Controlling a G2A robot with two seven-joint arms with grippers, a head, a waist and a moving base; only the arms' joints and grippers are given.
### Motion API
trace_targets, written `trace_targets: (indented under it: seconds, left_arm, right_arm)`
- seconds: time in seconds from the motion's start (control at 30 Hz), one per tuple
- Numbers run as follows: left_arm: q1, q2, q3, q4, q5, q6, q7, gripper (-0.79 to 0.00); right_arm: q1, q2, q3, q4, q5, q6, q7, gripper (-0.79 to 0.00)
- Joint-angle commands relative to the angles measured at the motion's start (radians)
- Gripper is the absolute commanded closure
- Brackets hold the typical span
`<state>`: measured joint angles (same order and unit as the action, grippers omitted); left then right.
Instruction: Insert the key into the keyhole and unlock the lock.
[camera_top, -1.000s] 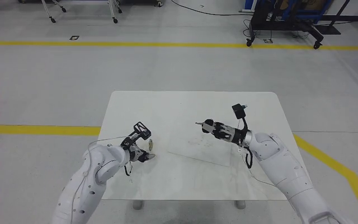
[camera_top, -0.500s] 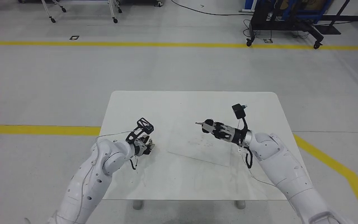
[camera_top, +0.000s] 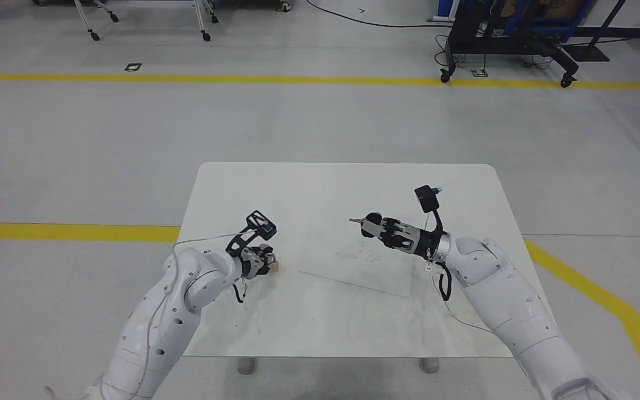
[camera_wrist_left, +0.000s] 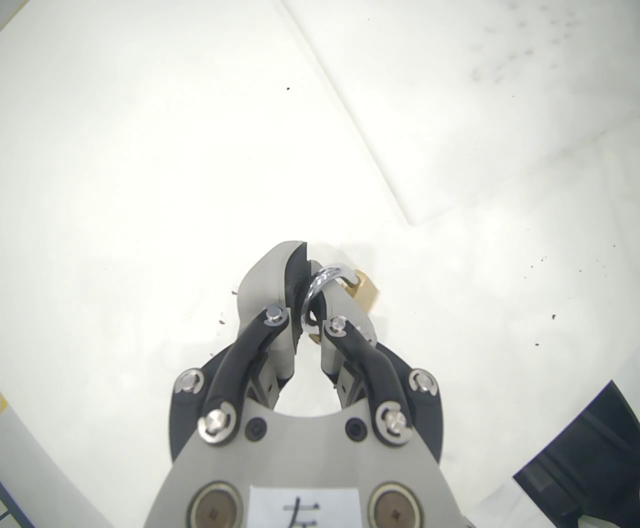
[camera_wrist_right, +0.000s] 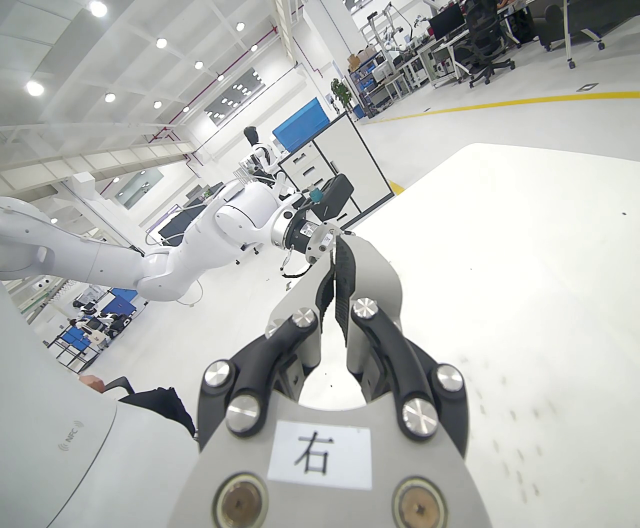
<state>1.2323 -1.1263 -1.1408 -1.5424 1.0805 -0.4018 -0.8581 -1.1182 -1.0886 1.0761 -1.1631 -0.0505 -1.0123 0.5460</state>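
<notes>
A small brass padlock (camera_wrist_left: 364, 292) with a silver shackle (camera_wrist_left: 324, 278) sits at the table's left side, also seen as a padlock (camera_top: 272, 263) in the top view. My left gripper (camera_wrist_left: 307, 272) is shut on the shackle, and the brass body sticks out beside one finger, at or just above the tabletop. My right gripper (camera_top: 366, 223) hangs over the table's middle, to the right of the lock. It is shut, with the thin key (camera_top: 353, 220) poking out of its tips toward the left. In the right wrist view the right gripper (camera_wrist_right: 341, 250) pads hide the key.
The white table (camera_top: 300, 190) carries a thin clear sheet (camera_top: 370, 268) in its middle, whose corner (camera_wrist_left: 415, 217) lies just beyond the lock. The left arm's wrist (camera_wrist_right: 300, 232) shows far off, past the right fingertips. The table's near edge is close behind the left arm.
My left gripper has moved forward onto the padlock and shut on its shackle. The right arm with the key has kept still.
</notes>
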Motion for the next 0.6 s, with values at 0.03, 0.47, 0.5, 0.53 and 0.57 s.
trace_targets:
  seconds: [0.03,0.47,0.5,0.53,0.57]
  left_arm:
    - [-0.002,0.000,0.003,0.003,-0.002,-0.011,0.024,0.000]
    - [-0.096,-0.016,-0.005,0.150,-0.190,-0.167,0.364,0.000]
    - [-0.113,-0.020,0.001,0.169,-0.205,-0.173,0.406,0.000]
    - [-0.126,-0.026,0.008,0.190,-0.223,-0.176,0.450,0.000]
    - [-0.129,-0.027,0.013,0.198,-0.229,-0.179,0.458,0.000]
  right_arm:
    - [0.000,0.000,0.000,0.000,0.000,0.000,0.000,0.000]
    - [0.000,0.000,0.000,0.000,0.000,0.000,0.000,0.000]
    - [0.000,0.000,0.000,0.000,0.000,0.000,0.000,0.000]
    - [0.000,0.000,0.000,0.000,0.000,0.000,0.000,0.000]
    - [0.000,0.000,0.000,0.000,0.000,0.000,0.000,0.000]
